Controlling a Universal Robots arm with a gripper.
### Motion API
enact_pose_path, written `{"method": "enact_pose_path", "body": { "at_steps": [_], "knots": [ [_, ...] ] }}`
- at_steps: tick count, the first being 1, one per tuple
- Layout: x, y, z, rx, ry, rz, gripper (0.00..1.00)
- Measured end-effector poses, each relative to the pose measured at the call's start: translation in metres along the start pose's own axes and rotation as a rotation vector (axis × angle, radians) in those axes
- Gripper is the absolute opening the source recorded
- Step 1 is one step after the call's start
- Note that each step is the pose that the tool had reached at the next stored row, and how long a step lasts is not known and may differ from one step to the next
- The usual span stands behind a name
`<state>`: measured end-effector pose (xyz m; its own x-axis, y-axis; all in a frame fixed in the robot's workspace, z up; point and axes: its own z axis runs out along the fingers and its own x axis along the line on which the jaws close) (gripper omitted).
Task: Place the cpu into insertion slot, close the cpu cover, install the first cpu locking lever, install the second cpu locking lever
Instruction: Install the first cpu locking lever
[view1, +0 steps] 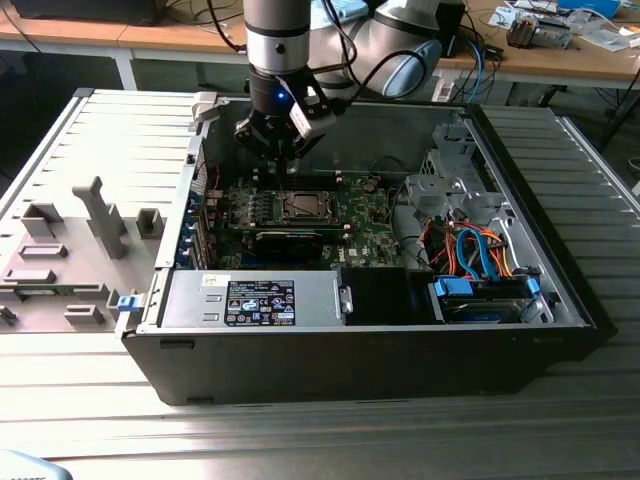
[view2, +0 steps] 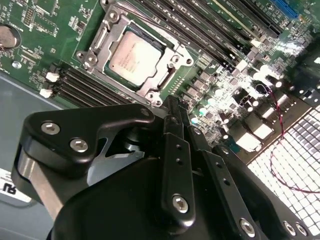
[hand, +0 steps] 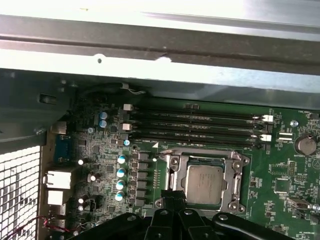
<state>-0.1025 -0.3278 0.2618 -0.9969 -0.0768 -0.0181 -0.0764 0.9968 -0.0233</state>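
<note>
In the exterior view, an open black computer case lies on its side on a ribbed grey metal table, and the black gripper hangs inside it above the far edge of the green motherboard.

In the second wrist view, the small square chip with a dull silver-grey top, the cpu, sits seated in the insertion slot, with the thin silver frame plate, the cpu cover, lying flat around it. The black fingers are pressed together with nothing between them, their tips just beside one edge of the socket frame and off the chip itself.

In the first wrist view the cpu shows through the cover's square opening, next to the long black memory slots, with the gripper tips at the frame's near edge.
</note>
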Motion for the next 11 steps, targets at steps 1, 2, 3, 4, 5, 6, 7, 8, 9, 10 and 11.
{"method": "enact_pose_path", "body": {
  "at_steps": [1, 2, 3, 4, 5, 6, 7, 8, 9, 10, 11],
  "knots": [
    [0.0037, 0.0004, -0.0001, -0.0001, 0.0, 0.0, 0.11],
    [0.005, 0.0006, -0.0001, 0.0, 0.0, 0.0, 0.11],
    [0.0063, 0.0009, -0.0001, -0.0001, -0.0001, 0.0, 0.11],
    [0.0085, 0.0015, -0.0002, 0.0, 0.0, 0.0, 0.11],
    [0.0099, 0.0017, -0.0003, 0.0, 0.0001, 0.0, 0.11],
    [0.0112, 0.002, -0.0003, 0.0, 0.0, 0.0, 0.11],
    [0.0121, 0.0023, -0.0002, -0.0001, -0.0001, 0.0, 0.11],
    [0.0129, 0.0026, -0.0003, 0.0, 0.0, 0.0, 0.11],
    [0.0144, 0.0032, -0.0003, 0.0, 0.0001, 0.0, 0.11],
    [0.0156, 0.004, -0.0004, 0.0001, 0.0001, 0.0, 0.11],
    [0.0172, 0.0048, -0.0005, 0.0001, 0.0001, 0.0, 0.11]
  ]
}}
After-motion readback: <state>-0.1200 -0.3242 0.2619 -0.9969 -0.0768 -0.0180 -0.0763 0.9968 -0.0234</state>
